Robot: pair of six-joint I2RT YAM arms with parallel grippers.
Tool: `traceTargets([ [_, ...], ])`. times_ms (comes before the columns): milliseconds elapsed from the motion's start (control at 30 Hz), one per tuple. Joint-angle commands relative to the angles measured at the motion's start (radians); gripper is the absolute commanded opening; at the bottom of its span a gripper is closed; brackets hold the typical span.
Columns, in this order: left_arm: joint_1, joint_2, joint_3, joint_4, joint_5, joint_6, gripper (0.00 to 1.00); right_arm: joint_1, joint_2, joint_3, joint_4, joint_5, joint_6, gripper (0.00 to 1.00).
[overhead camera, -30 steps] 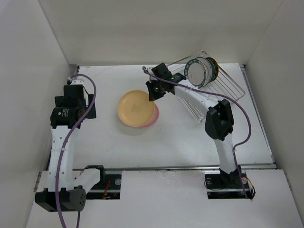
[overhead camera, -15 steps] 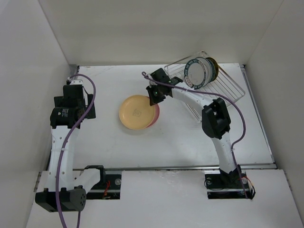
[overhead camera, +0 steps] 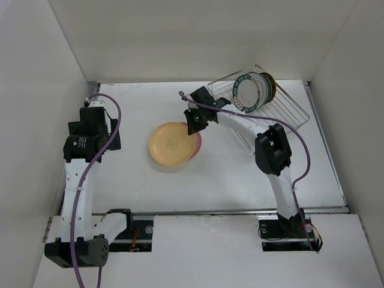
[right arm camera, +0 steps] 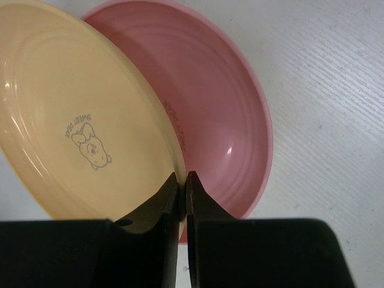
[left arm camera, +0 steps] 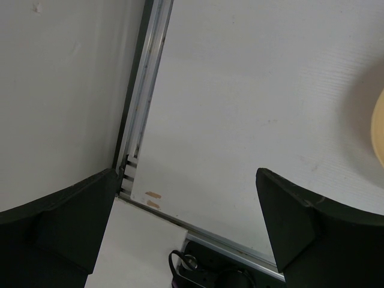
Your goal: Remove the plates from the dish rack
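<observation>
Right pincer (right arm camera: 182,177) pinches yellow-tan plate (right arm camera: 72,114) by its rim, overlapping pink plate (right arm camera: 222,120); left pincer (left arm camera: 186,175) gapes wide at nine o'clock.

White table (overhead camera: 240,174): pink plate (right arm camera: 228,114) mid-table, dish rack (overhead camera: 291,108) far right corner.

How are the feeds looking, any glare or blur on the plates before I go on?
Right wrist: yellow plate and pink plate sharp, print readable; one small glare spot on the pink. Left wrist: the left gripper's fingers are dark, blurred shapes; table in focus. Top external: even light, soft shadows, dish rack clear.
</observation>
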Motion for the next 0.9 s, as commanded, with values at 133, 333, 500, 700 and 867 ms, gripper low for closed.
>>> traceTargets([
  [133,0.008,-0.020,0.021,0.006,-0.016,0.017,1.00,-0.042,-0.070,0.020,0.027,-0.012,0.000,0.00],
  [333,0.008,-0.020,0.012,0.006,-0.016,0.017,1.00,-0.074,-0.101,0.020,0.048,-0.049,0.020,0.00],
  [500,0.008,-0.020,0.012,0.006,-0.016,0.017,1.00,-0.074,-0.101,0.000,0.048,-0.020,0.029,0.00],
  [700,0.008,-0.020,0.012,0.006,-0.016,0.017,1.00,-0.074,-0.081,-0.029,0.048,-0.010,0.020,0.08],
  [867,0.008,-0.020,0.012,0.006,-0.016,0.017,1.00,-0.074,-0.058,-0.039,0.016,0.011,0.020,0.45],
])
